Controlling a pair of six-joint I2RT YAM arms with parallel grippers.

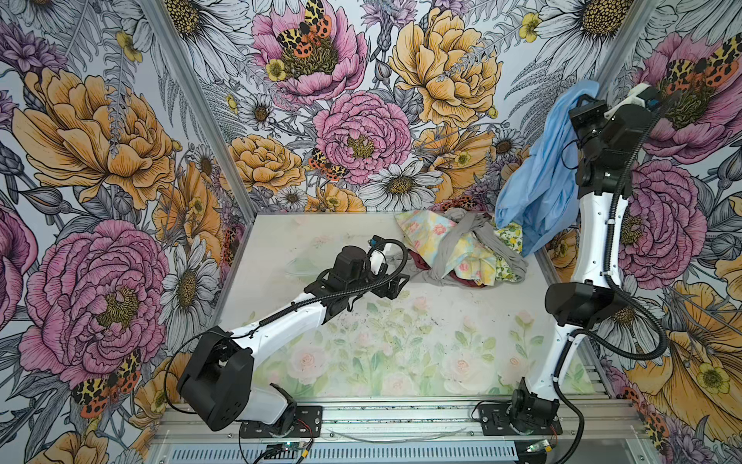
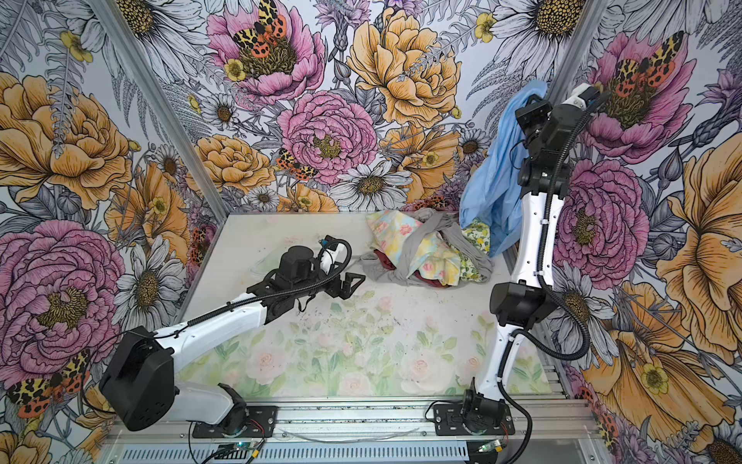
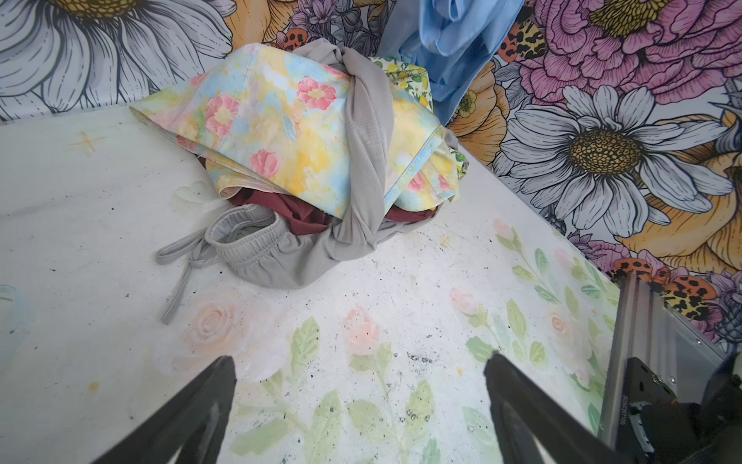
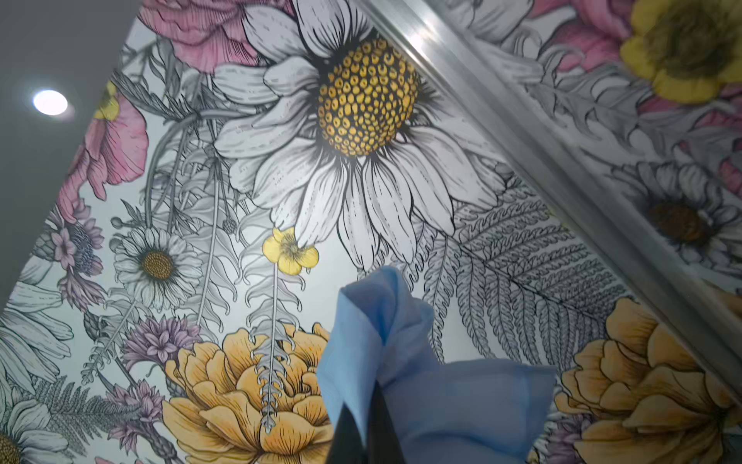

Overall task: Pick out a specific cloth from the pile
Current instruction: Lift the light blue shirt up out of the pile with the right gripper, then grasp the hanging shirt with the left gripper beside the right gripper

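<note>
The cloth (image 1: 538,168) (image 2: 494,176), plain light sky-blue, hangs high at the back right, and my right gripper (image 4: 361,395) is shut on its top fold. In both top views that gripper's fingertips are buried in the fabric near the right wall. The cloth's lower end dangles beside the lemon-print edge of the pile (image 1: 461,249) (image 2: 429,249); whether it touches, I cannot tell. The pile (image 3: 321,140) holds pastel floral fabric, a grey garment and a maroon piece. My left gripper (image 1: 395,285) (image 3: 360,359) stands open and empty, low over the table, just left of the pile.
The grey garment's waistband and drawstring (image 3: 241,245) trail from the pile toward my left gripper. The table (image 1: 401,341) carries a faint rose print. Floral walls and aluminium posts (image 1: 614,60) close in the back and sides; a metal rail (image 1: 401,418) runs along the front.
</note>
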